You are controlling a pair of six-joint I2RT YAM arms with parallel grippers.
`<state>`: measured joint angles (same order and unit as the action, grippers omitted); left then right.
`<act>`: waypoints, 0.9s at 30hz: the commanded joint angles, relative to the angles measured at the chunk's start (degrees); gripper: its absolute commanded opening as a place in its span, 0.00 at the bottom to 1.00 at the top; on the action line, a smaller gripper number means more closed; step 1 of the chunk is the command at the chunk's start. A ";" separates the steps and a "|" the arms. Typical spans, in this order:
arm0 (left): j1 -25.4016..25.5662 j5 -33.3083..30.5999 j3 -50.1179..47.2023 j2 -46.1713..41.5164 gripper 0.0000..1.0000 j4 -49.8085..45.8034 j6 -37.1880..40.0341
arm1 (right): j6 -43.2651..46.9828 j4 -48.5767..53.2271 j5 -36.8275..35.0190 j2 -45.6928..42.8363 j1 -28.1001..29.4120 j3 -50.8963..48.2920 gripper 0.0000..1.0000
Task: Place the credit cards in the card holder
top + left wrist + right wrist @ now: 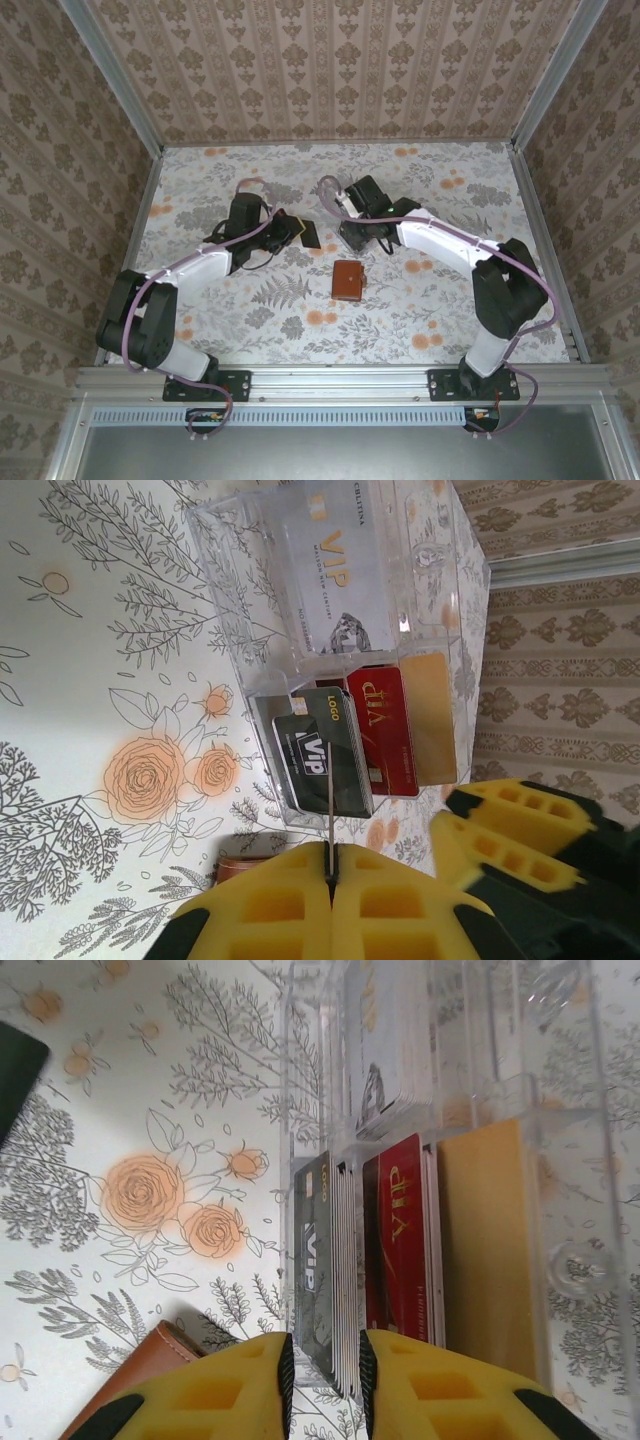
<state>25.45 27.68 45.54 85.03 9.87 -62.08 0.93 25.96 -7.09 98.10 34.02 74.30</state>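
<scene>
A clear plastic box (225, 590) with several compartments stands on the table's floral cloth (420, 300), and patterned beige wallpaper (330, 70) covers the walls around.

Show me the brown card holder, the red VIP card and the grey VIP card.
brown card holder (349, 281): top view, leather cover.
red VIP card (398, 1230): right wrist view, printed face.
grey VIP card (315, 745): left wrist view, printed face.

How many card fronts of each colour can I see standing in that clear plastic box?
White card front: 1
Dark grey card front: 1
Red card front: 1
Gold card front: 1
Total: 4
</scene>
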 commanded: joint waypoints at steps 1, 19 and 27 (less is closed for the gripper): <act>0.37 1.96 2.45 1.07 0.00 2.57 0.56 | -3.02 2.41 0.65 -2.72 0.08 -0.59 0.28; 3.97 14.79 3.15 3.68 0.00 20.67 -3.46 | -48.54 -20.75 44.61 -11.90 -10.01 -14.26 0.56; 4.87 16.35 2.68 2.81 0.00 24.41 -6.77 | -54.32 -30.48 50.37 -8.53 -11.84 -17.17 0.44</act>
<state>29.80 41.98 46.61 88.44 30.63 -66.89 -48.84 1.85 38.39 88.16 22.90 59.18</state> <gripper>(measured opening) 0.048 0.446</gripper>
